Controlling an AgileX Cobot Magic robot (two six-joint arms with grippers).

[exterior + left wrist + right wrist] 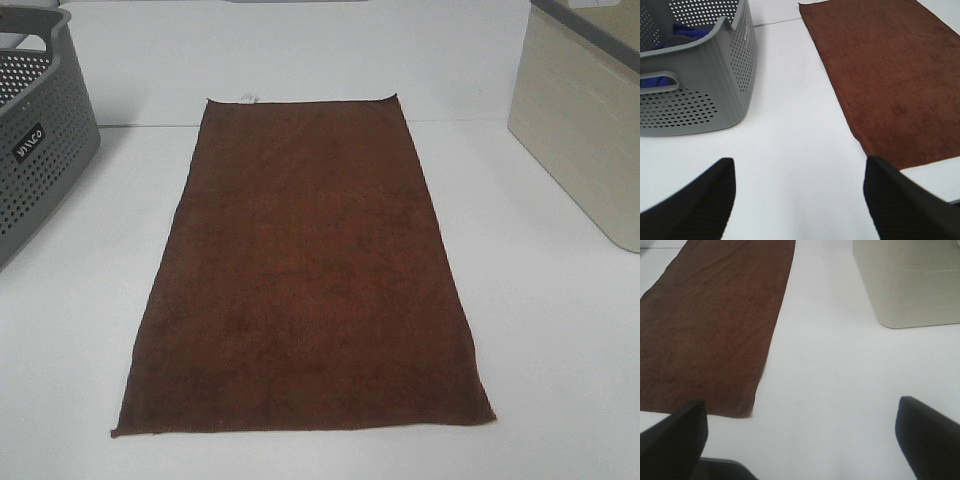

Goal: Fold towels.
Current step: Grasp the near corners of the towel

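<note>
Fingers of my left gripper (799, 161) and right gripper (801, 401) hung apart, empty. Towel (300, 270) lay flat. Risk: uneven corner pinches, skewed fold; fuzzy cloth slipping free.

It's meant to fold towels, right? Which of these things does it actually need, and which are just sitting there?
Needed: the reddish-brown towel, spread flat; the left pincer and right pincer, both open.
Just sitting there: the grey perforated basket with blue cloth inside; the beige bin.
</note>
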